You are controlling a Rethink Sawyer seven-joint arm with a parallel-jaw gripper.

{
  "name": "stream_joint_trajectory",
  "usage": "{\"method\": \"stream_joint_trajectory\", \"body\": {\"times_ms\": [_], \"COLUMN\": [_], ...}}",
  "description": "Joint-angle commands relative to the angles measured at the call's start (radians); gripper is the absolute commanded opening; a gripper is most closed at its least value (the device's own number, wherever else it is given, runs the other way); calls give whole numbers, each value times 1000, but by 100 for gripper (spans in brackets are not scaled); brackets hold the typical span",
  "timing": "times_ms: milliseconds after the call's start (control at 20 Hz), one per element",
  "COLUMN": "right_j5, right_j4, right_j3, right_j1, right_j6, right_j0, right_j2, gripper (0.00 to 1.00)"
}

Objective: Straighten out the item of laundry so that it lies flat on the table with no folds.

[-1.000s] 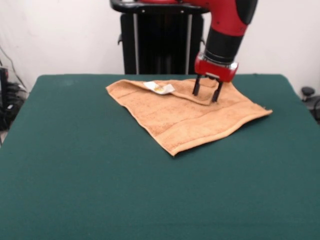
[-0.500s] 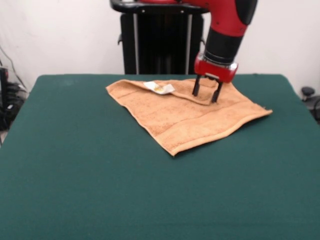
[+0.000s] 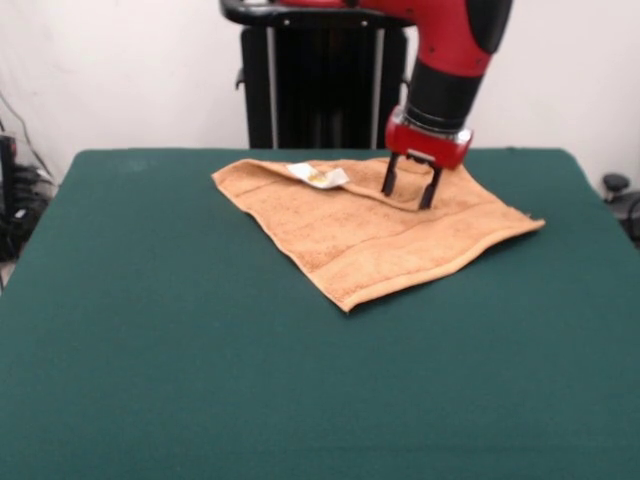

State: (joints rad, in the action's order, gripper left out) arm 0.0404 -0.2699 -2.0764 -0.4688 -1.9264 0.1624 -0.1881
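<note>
The claw (image 3: 407, 193) hangs in the upper right of the frame, its two dark fingers (image 3: 388, 177) spread apart and pointing down, with nothing gripped between them. The tips sit at the towel's (image 3: 375, 230) surface, straddling a raised fold (image 3: 400, 195) that runs across the cloth near its upper edge; whether they press into the cloth cannot be told. Above the fingers is a red wrist collar, then a black cuff and the red arm (image 3: 450, 50), which slants up and out through the top of the frame.

The towel lies just above the middle of the frame, slightly right of centre, on the upper part of the table (image 3: 200, 350). It is orange-tan and turned like a diamond: one corner points toward the lower middle, one toward the right, one toward the upper left. Its upper edge is doubled over, so the cloth is not flat there. A small white label (image 3: 318, 175) shows on that folded edge, left of the claw. A woven band runs along the lower right edge.

The green table fills the lower and side parts of the frame.
</note>
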Motion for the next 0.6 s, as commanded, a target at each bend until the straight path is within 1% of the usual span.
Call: {"method": "stream_joint_trajectory", "body": {"times_ms": [50, 200, 600], "right_j5": [-4, 7, -11], "right_j4": [-36, -30, -17], "right_j3": [113, 120, 132], "right_j1": [101, 112, 118], "right_j6": [-172, -169, -153], "right_j0": [-26, -35, -35], "right_j2": [110, 118, 114], "gripper": [100, 100, 100]}}
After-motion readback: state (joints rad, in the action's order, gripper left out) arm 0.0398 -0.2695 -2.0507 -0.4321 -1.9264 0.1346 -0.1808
